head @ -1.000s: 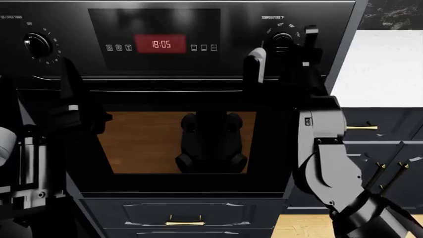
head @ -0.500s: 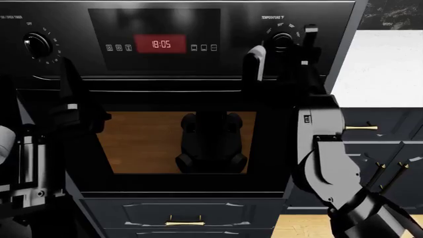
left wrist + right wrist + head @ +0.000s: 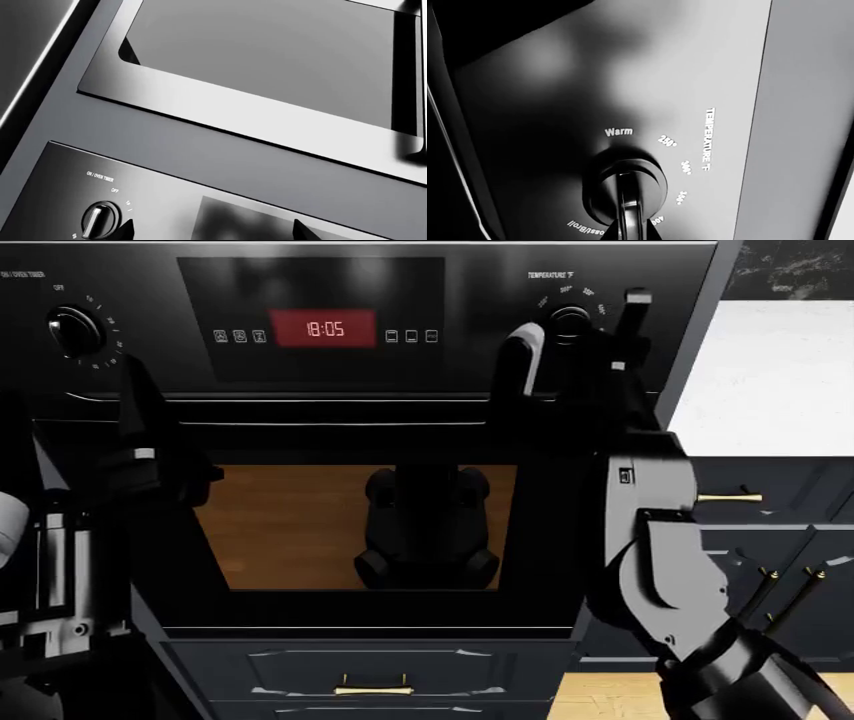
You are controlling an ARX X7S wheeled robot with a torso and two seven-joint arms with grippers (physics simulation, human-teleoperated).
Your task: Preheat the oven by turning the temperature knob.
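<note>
The glossy black oven (image 3: 334,540) fills the head view, with its red clock (image 3: 324,328), a timer knob (image 3: 74,330) at the left and the temperature knob (image 3: 571,320) at the right. My right gripper (image 3: 578,328) is at the temperature knob. In the right wrist view the gripper (image 3: 631,229) has its fingertips (image 3: 611,230) tight against both sides of the ridge of the temperature knob (image 3: 627,192), near the 400 mark. My left gripper (image 3: 147,440) is open and empty in front of the oven's left side; the left wrist view shows it (image 3: 211,232) beside the timer knob (image 3: 100,220).
The long bar handle (image 3: 347,410) runs under the control panel. Dark-blue cabinets with brass handles (image 3: 727,498) stand to the right, under a white counter (image 3: 787,370). A drawer with a brass handle (image 3: 371,685) lies below the oven. Another appliance's window (image 3: 267,60) shows above the panel.
My right gripper has shifted slightly up and to the right at the temperature knob. The left arm has barely moved.
</note>
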